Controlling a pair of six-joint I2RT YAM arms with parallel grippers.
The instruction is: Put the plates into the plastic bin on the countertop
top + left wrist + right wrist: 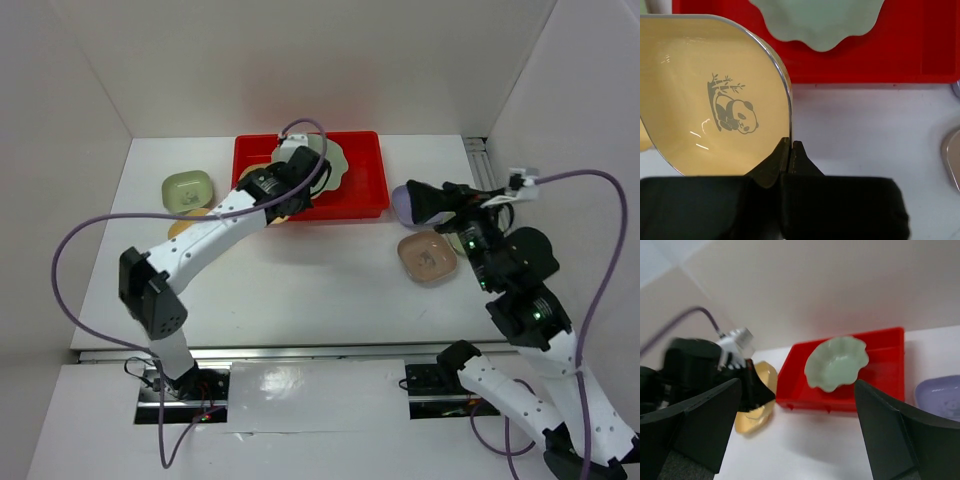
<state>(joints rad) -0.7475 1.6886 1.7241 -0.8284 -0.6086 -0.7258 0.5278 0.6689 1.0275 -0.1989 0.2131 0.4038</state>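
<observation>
Left gripper (791, 146) clamps rim of yellow plate (700, 75) beside red bin (890, 55); right gripper (796, 385) gapes.

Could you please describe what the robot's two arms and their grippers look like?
Both the left arm and the right arm have white links joined by black housings. A purple cable loops along the left one, a second purple cable along the right. Small green lights glow on the right arm. The left gripper and right gripper have matte black, wedge-shaped fingers.
</observation>
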